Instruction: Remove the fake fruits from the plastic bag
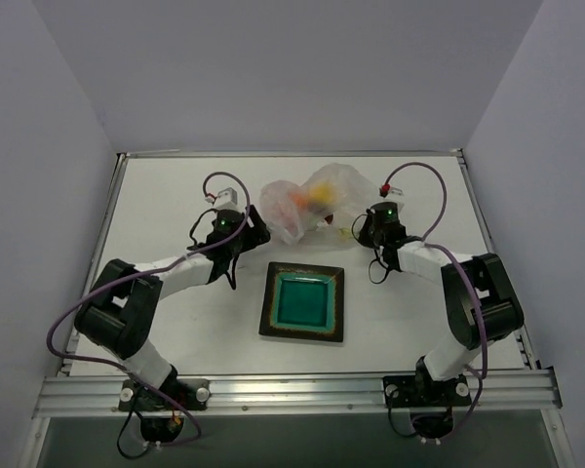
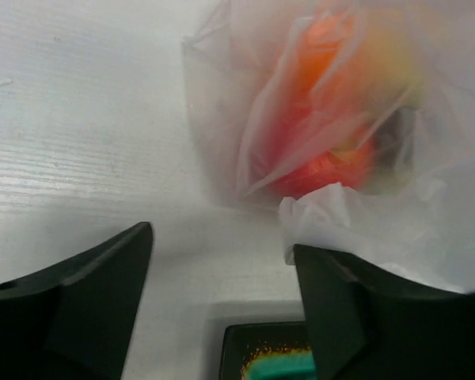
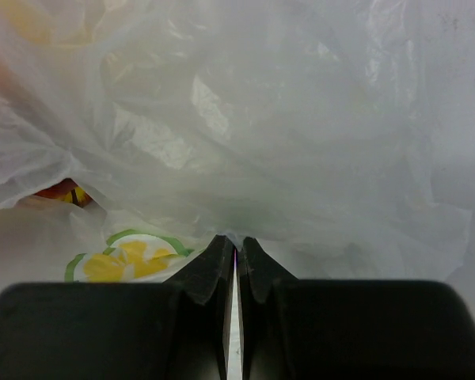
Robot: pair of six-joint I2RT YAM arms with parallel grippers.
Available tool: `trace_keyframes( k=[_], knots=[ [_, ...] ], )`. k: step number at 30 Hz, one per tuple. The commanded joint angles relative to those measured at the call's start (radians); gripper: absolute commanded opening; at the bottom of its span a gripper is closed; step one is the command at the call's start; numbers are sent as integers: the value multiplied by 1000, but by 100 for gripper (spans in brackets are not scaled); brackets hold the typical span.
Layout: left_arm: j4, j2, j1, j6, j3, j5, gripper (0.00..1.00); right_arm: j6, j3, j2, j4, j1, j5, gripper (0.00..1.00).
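The plastic bag (image 1: 312, 200) lies crumpled at the back middle of the table, with the fake fruits (image 1: 315, 195) inside it as red, orange and yellow blobs. In the left wrist view the bag (image 2: 380, 214) shows an orange fruit (image 2: 321, 47) and a red fruit (image 2: 328, 170) through the film. My left gripper (image 2: 222, 269) is open and empty just left of the bag (image 1: 255, 232), its right finger against a fold. My right gripper (image 3: 235, 241) is shut on a fold of the bag (image 3: 285, 142) at the bag's right side (image 1: 359, 226).
A square teal plate with a dark rim (image 1: 273, 327) lies in front of the bag, between the arms; its corner shows in the left wrist view (image 2: 237, 340). A green and yellow print mark (image 3: 127, 261) is on the bag near my right gripper.
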Motion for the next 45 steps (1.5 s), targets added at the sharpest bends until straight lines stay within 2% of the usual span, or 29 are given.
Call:
trace_keyframes(
  k=[1,3,5,8,11,12,15,18,20,22,23,26,30,32,41,45],
  knots=[
    [-18,-147,-34,83,41,-50,73,-22,42,-56,44,-7,-4,0],
    [-64,-234,-44,99,2,-61,84,-23,42,-85,28,-9,1,0],
    [-109,-329,-51,119,-18,-68,87,-32,43,-94,13,-7,5,0],
    [-204,-453,-97,165,-33,-105,87,-34,45,-102,1,-7,5,0],
    [-336,-533,-186,239,30,-186,81,-34,51,-104,-15,-4,9,0],
    [-423,-540,-208,268,56,-206,80,-35,53,-104,-16,-4,10,0],
    [-530,-508,-263,308,177,-205,78,-38,63,-107,-27,-1,10,0],
    [-606,-422,-346,355,310,-189,70,-40,73,-105,-33,-1,6,0],
    [-635,-353,-422,380,410,-194,60,-43,79,-102,-39,-1,5,0],
    [-654,-307,-452,406,459,-185,42,-46,83,-105,-39,-1,1,0],
    [-661,-249,-455,408,484,-170,37,-48,82,-107,-41,-1,-1,0],
    [-710,-129,-453,423,585,-147,21,-46,80,-114,-41,-1,-13,0],
    [-732,-4,-450,484,682,-185,13,-49,76,-120,-38,-3,-27,0],
    [-724,52,-424,509,729,-251,12,-52,74,-122,-33,-1,-37,0],
    [-695,255,-191,566,924,-332,11,-66,48,-133,-18,-3,-48,0],
    [-701,339,-116,587,978,-297,15,-80,57,-120,-19,-3,-79,0]
  ],
)
